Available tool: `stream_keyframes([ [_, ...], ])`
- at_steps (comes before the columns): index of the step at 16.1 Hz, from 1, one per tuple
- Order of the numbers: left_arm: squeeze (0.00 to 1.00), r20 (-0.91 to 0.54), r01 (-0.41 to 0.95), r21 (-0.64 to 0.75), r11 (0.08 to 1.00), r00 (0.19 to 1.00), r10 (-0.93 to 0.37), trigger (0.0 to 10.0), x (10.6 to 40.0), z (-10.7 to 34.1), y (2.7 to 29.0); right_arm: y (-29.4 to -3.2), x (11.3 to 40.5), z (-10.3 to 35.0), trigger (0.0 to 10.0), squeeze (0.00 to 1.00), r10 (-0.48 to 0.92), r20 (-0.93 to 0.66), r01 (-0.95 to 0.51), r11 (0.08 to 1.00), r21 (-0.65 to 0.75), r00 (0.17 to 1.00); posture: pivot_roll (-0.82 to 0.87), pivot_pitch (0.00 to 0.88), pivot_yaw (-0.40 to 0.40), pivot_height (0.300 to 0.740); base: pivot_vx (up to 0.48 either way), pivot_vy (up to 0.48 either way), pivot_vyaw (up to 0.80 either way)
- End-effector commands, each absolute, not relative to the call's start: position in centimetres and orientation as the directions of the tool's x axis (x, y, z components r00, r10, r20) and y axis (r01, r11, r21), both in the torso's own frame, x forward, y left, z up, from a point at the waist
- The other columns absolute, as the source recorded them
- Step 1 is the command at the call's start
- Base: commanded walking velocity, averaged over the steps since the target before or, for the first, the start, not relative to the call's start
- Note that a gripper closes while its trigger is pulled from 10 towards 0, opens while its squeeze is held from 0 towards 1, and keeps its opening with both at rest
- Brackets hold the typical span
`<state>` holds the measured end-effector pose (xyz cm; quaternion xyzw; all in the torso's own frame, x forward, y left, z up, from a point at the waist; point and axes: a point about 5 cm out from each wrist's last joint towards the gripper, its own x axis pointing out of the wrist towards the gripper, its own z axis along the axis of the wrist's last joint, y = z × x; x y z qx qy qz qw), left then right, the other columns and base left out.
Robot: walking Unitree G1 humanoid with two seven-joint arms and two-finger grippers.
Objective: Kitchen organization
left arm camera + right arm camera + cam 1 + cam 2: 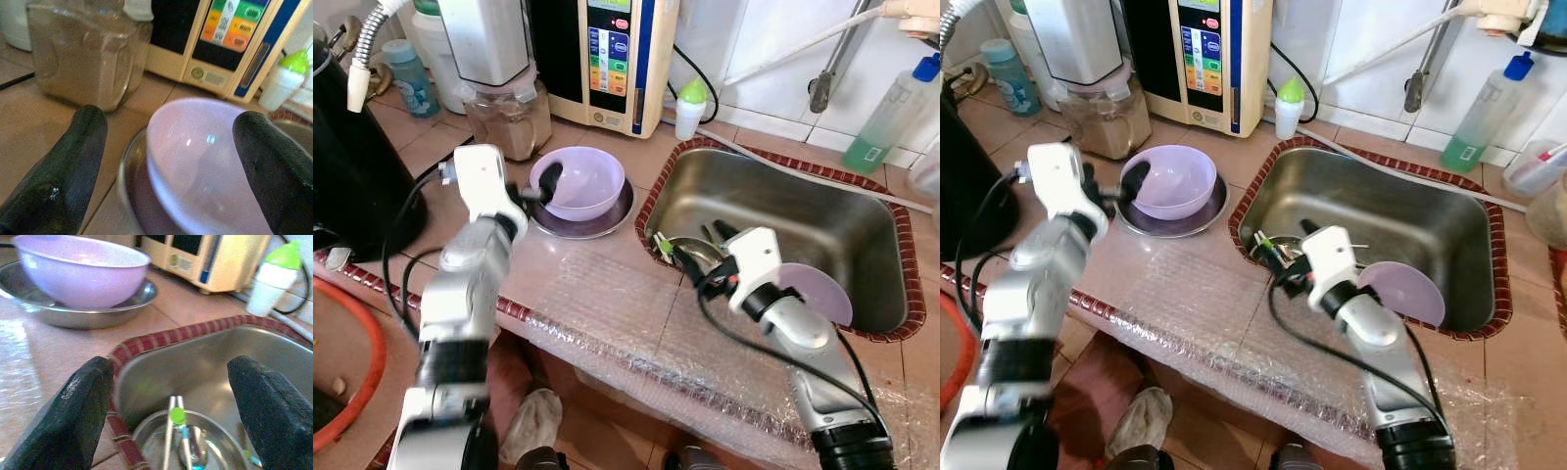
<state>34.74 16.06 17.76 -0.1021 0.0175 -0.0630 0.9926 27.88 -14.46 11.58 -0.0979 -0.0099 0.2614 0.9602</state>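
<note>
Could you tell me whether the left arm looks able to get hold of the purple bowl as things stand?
Probably yes. The left end effector is open at the purple bowl, its fingers straddling the near rim, with nothing between them. The bowl sits in a metal dish.

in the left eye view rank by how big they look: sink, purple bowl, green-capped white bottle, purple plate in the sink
1. sink
2. purple bowl
3. purple plate, though the right arm hides part of it, so its place against the bowl is unsure
4. green-capped white bottle
</note>
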Motion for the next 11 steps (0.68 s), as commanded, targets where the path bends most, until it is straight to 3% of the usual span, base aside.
stream_keyframes([
  [1,0.29,-0.043,0.103,-0.233,0.967,0.992,-0.116,10.0,35.1,17.7,16.0,-14.3,27.8,11.8,10.0,0.0,0.512,-0.037,-0.508,0.835,-0.212,0.858,-0.09,0.042,0.02,0.74,0.0,0.0,0.0],
  [2,0.22,-0.059,0.1,-0.254,0.962,0.991,-0.119,10.0,35.3,17.6,15.9,-14.1,27.8,11.8,10.0,0.0,0.518,-0.038,-0.513,0.83,-0.219,0.854,-0.09,0.042,0.02,0.74,0.0,0.0,0.0],
  [3,0.0,-0.094,0.107,-0.283,0.953,0.986,-0.138,2.3,35.5,17.3,15.7,-13.9,27.7,11.9,10.0,0.0,0.524,-0.039,-0.518,0.824,-0.231,0.851,-0.1,0.041,0.023,0.74,0.0,0.0,0.0],
  [4,0.0,-0.112,0.126,-0.306,0.944,0.98,-0.167,0.0,35.6,17.2,15.5,-13.8,27.6,11.9,10.0,0.0,0.526,-0.042,-0.521,0.821,-0.234,0.849,-0.1,0.04,0.025,0.74,0.0,0.0,0.0],
  [10,0.0,-0.22,0.123,-0.359,0.925,0.952,-0.212,0.0,35.8,16.6,15.5,-13.5,27.6,11.8,10.0,0.0,0.541,-0.052,-0.535,0.806,-0.254,0.839,-0.09,0.041,0.026,0.74,0.0,0.0,0.0],
  [11,0.0,-0.234,0.136,-0.368,0.92,0.944,-0.234,0.0,35.8,16.5,15.3,-12.9,27.3,12.2,10.0,0.0,0.588,-0.024,-0.577,0.784,-0.229,0.808,-0.09,0.042,0.025,0.74,0.0,0.0,0.0],
])
